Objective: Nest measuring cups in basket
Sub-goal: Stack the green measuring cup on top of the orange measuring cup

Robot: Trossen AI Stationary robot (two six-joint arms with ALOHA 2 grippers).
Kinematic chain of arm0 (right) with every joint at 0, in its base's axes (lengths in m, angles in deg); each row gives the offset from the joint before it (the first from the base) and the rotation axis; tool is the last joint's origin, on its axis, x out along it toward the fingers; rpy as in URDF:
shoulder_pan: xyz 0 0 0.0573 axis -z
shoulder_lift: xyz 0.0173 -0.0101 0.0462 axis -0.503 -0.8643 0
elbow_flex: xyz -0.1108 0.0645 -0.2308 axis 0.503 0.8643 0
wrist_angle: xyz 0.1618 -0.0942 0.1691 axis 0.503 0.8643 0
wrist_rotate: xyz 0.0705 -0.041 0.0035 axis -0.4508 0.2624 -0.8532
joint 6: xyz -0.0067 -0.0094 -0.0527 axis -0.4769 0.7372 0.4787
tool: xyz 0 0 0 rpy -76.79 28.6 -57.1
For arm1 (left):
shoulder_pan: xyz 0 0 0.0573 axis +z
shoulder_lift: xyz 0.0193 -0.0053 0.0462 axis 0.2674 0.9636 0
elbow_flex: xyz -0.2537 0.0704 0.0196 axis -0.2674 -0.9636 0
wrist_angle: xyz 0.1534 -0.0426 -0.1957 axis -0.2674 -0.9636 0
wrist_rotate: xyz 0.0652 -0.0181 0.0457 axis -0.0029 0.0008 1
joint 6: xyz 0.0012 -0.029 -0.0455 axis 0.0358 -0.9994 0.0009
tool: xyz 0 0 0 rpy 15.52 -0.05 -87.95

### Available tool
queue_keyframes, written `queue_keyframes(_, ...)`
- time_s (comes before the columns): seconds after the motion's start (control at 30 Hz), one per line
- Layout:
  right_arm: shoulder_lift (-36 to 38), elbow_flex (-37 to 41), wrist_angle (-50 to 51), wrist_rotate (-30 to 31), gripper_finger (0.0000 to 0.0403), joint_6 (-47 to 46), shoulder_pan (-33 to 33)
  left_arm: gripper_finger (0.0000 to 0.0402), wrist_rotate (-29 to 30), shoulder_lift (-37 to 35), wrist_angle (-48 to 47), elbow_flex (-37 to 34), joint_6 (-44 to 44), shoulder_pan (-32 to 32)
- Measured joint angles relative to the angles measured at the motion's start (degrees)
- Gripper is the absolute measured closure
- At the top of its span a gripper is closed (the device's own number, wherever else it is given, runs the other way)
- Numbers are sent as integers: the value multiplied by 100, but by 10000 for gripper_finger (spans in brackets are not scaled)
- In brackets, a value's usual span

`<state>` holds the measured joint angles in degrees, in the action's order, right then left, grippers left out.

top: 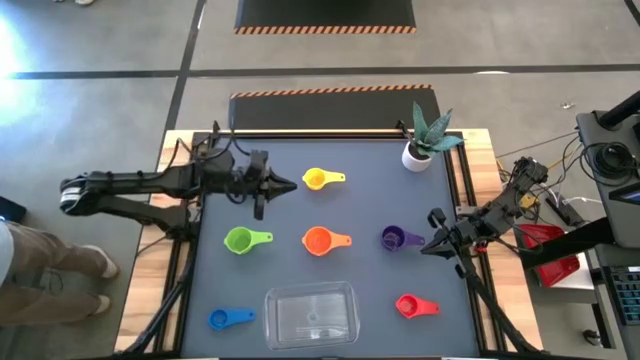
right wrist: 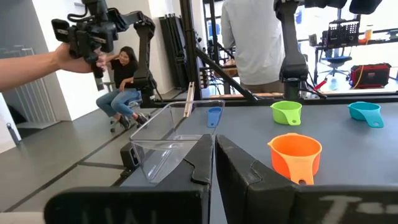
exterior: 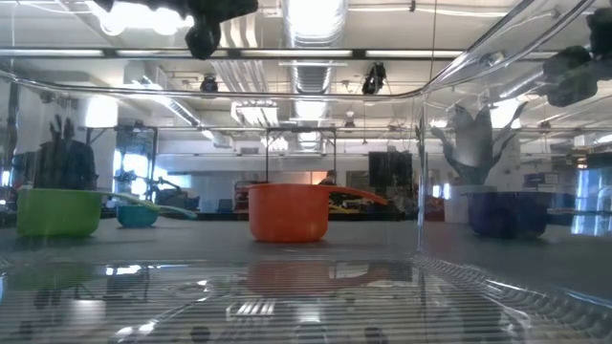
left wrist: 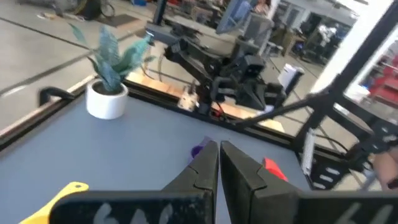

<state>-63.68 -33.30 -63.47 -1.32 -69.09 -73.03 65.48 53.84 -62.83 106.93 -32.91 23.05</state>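
Note:
In the high view six cups stand apart on the dark mat: yellow, green, orange, purple, red and blue. The teal cup shows in the right wrist and low views; my left arm hides it from above. The clear basket sits at the near edge, with no cup in it. My left gripper is shut, raised above the mat just left of the yellow cup. My right gripper is shut, just right of the purple cup.
A white plant pot stands at the mat's far right corner. Wooden table edges and black rails frame the mat. Cables and equipment lie off the right side. People show in the room behind, and a person's legs stand at the high view's left edge.

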Motion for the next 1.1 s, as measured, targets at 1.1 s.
queue_keyframes(1.1, 0, -1, 0, 2, 394, 0, 1, 402, 29, 187, 25, -20, -893, -673)
